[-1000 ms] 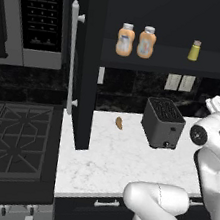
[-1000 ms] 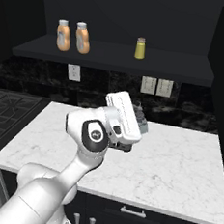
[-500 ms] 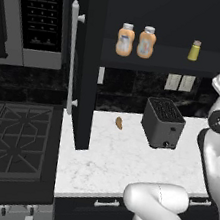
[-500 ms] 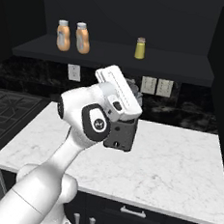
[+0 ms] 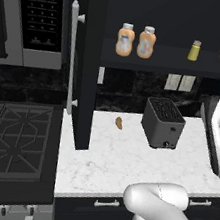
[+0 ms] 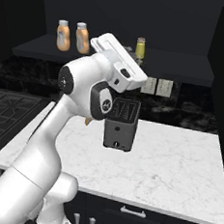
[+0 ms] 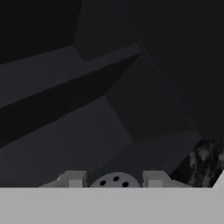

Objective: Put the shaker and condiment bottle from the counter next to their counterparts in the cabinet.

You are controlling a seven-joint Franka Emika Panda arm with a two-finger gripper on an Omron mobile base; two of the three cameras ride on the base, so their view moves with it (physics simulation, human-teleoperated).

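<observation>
My gripper [image 7: 113, 183] is shut on the shaker [image 7: 115, 179]; its grey holed cap shows between the two fingertips in the hand view, which faces the dark inside of the cabinet [image 7: 109, 109]. My hand [image 6: 119, 66] is raised in front of the cabinet shelf [image 6: 185, 72], just left of the yellow-green shaker [image 6: 140, 47] [image 5: 194, 50]. Two orange bottles [image 5: 125, 39] [image 5: 146, 42] stand side by side on the shelf [image 5: 166, 59]; I cannot tell the condiment bottle from its counterpart. The counter [image 5: 124, 160] lies below.
A black toaster [image 5: 163, 122] stands on the counter under the shelf, and a small brown item [image 5: 119, 123] lies to its left. The cabinet door [image 5: 84, 77] with its silver handle [image 5: 70, 55] stands open. Left of it are the microwave [image 5: 39, 14] and the stove [image 5: 11, 136].
The arm has lifted and turned the hand, with the shaker in it, from above the counter up to shelf height in front of the cabinet.
</observation>
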